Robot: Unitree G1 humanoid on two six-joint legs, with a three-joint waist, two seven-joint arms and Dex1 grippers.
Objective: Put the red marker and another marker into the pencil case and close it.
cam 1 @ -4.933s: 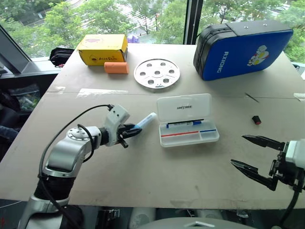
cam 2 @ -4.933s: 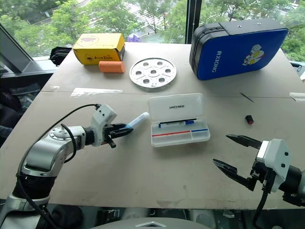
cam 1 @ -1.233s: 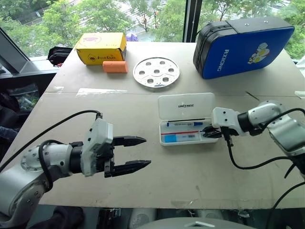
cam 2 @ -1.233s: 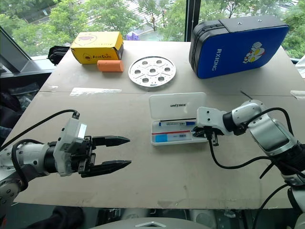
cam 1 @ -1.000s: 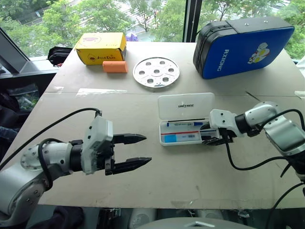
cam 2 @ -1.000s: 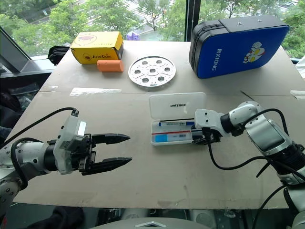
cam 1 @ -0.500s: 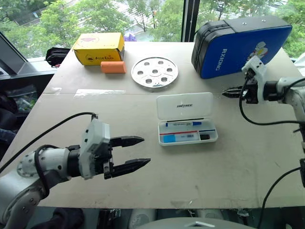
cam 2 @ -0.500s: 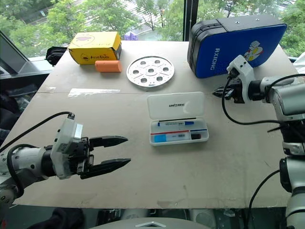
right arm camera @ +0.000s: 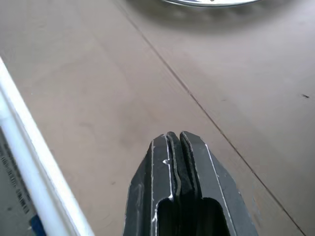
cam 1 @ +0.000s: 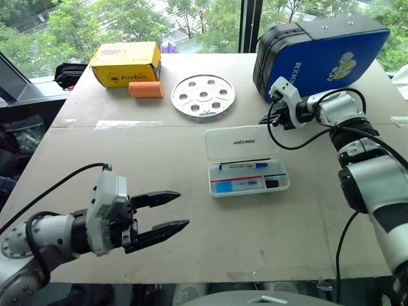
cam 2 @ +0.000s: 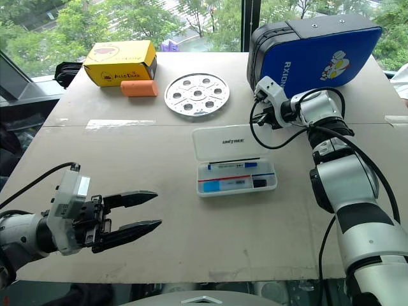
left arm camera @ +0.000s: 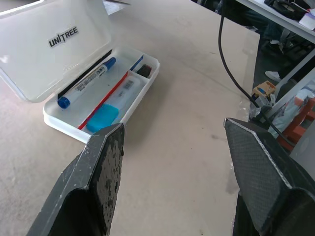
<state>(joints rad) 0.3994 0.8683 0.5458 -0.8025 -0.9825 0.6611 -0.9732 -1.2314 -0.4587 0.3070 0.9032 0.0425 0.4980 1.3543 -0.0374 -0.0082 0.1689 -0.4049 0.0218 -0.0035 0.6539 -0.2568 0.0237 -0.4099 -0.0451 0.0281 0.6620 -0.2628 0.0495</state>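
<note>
The white pencil case [cam 1: 276, 189] lies open mid-table, its lid [cam 1: 239, 141] tilted back. In its tray lie a blue-capped marker [cam 1: 242, 167] and a marker with a light blue cap [cam 1: 237, 185]. A small dark piece [cam 1: 272, 183] sits in the end compartment; whether it is the red marker I cannot tell. My right gripper [cam 1: 266, 119] is shut and empty, hovering just behind the lid's far right corner. The lid's white edge [right arm camera: 29, 182] runs beside its fingertips [right arm camera: 170, 147]. My left gripper [cam 1: 182, 209] hangs open and empty near the table's front left, well short of the case [left arm camera: 59, 120].
A large blue padded case [cam 1: 325, 54] stands at the back right, close behind my right gripper. A silver perforated disc [cam 1: 203, 95] lies at the back middle. A yellow box [cam 1: 125, 62] and an orange block [cam 1: 145, 89] sit at the back left.
My right gripper left the case's right end, shut, and swung up and back to behind the lid. The small dark piece now lies in the case. The left gripper has barely moved.
</note>
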